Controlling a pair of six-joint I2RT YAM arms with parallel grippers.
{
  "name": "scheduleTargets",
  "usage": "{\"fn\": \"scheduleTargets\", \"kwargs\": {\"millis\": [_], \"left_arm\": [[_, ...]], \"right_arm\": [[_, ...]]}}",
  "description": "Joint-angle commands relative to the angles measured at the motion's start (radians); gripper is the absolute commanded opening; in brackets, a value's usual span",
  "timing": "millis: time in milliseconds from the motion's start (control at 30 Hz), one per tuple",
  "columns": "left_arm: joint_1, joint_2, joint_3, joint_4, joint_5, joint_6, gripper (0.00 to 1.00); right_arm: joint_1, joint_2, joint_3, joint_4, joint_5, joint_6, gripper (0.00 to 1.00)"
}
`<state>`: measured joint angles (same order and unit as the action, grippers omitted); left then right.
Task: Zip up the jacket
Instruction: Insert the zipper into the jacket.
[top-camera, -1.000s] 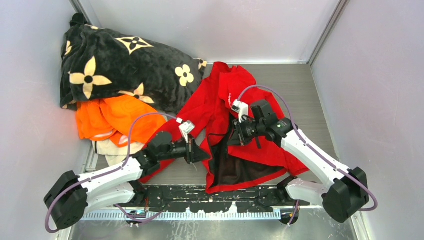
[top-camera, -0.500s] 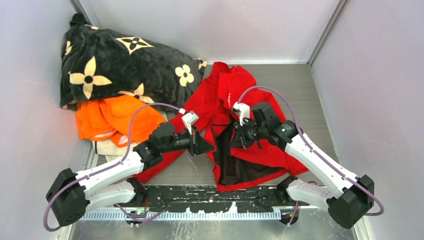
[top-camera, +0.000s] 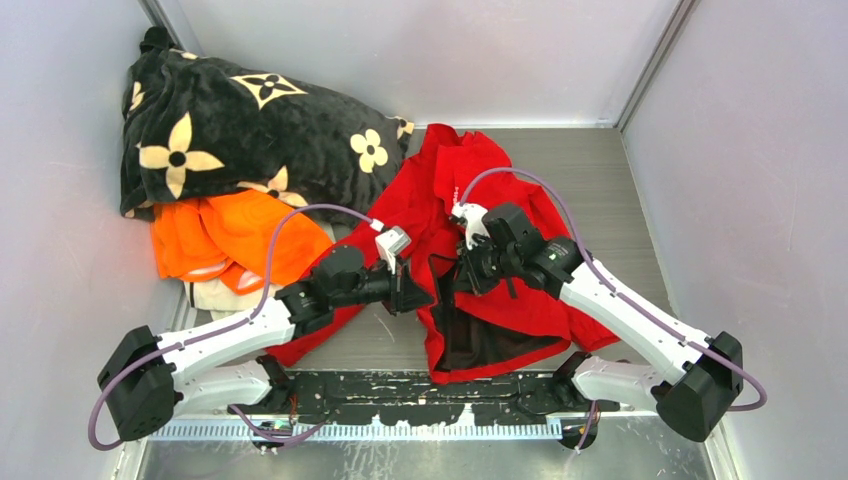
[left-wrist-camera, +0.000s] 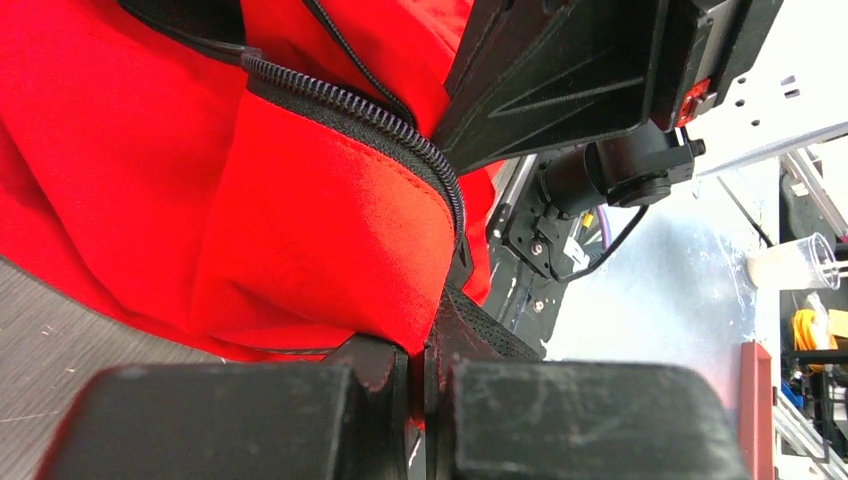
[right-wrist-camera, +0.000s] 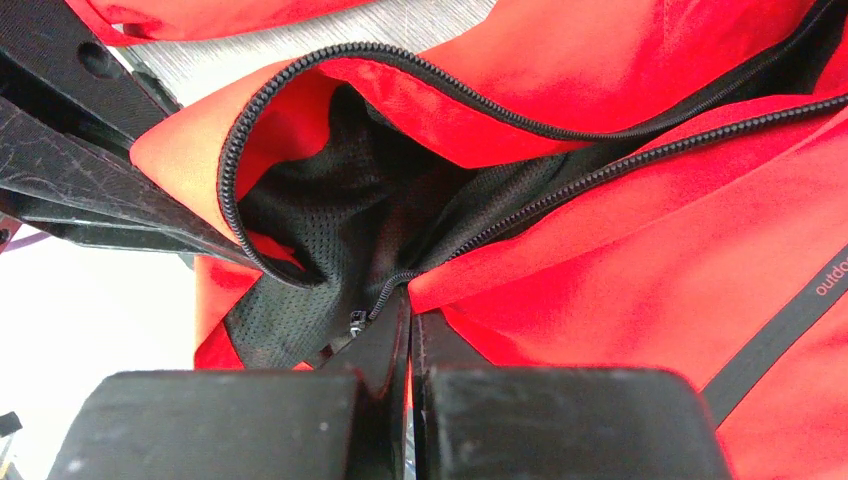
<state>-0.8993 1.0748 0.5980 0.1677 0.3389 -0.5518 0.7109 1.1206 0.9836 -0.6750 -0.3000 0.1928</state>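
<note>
Here, seen from above, the jacket (top-camera: 480, 215) lies crumpled in the centre of the frame on the grey table (top-camera: 610, 170), its collar toward the top and its dark lining (top-camera: 480, 340) showing at the lower centre; the front is not yet zipped.

The left gripper (top-camera: 415, 292) reaches in from the lower left; its jaws are pressed together on the red front edge, just beside the black zip teeth (left-wrist-camera: 380, 125). The right gripper (top-camera: 462, 275) reaches in from the lower right; its jaws are likewise clamped, pinching fabric where two runs of teeth meet over the mesh lining, beside a small metal piece (right-wrist-camera: 356, 320) that may be the slider, too small to be sure. Each arm likely holds one side of the opening so the two zip halves can be brought together and lined up at their lower ends.

A black flower-patterned blanket (top-camera: 240, 120) and an orange garment (top-camera: 225, 235) sit at the upper left, apart from the work.

Compared with a second ago, the left gripper has travelled right and upward in the frame, carrying its red flap along; the two grippers now nearly meet; the exposed patch of lining between them has narrowed.
</note>
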Motion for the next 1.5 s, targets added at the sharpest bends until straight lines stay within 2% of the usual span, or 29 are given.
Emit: {"fn": "scheduleTargets", "kwargs": {"millis": [0, 200, 533, 767, 1000, 1200, 1467], "left_arm": [[-0.001, -0.012, 0.002, 0.107, -0.028, 0.013, 0.00], [-0.001, -0.011, -0.015, 0.162, -0.041, -0.081, 0.00], [0.048, -0.043, -0.083, 0.380, -0.063, -0.333, 0.00], [0.075, -0.058, -0.095, 0.448, -0.065, -0.441, 0.00], [0.075, -0.029, -0.092, 0.462, 0.001, -0.377, 0.00], [0.075, 0.040, -0.102, 0.539, 0.056, -0.360, 0.00], [0.074, 0.046, -0.110, 0.534, 0.055, -0.348, 0.00]], "right_arm": [[0.015, -0.004, 0.041, 0.061, 0.015, 0.037, 0.01], [0.016, -0.006, 0.085, 0.062, -0.001, 0.056, 0.01], [0.004, -0.012, 0.209, -0.028, 0.034, 0.016, 0.01], [0.004, -0.026, 0.201, -0.044, 0.044, 0.008, 0.01], [0.029, -0.024, 0.176, -0.014, 0.042, 0.038, 0.01], [0.033, -0.028, 0.164, -0.005, 0.052, 0.045, 0.01], [0.034, -0.039, 0.150, -0.013, 0.089, 0.027, 0.01]]}}
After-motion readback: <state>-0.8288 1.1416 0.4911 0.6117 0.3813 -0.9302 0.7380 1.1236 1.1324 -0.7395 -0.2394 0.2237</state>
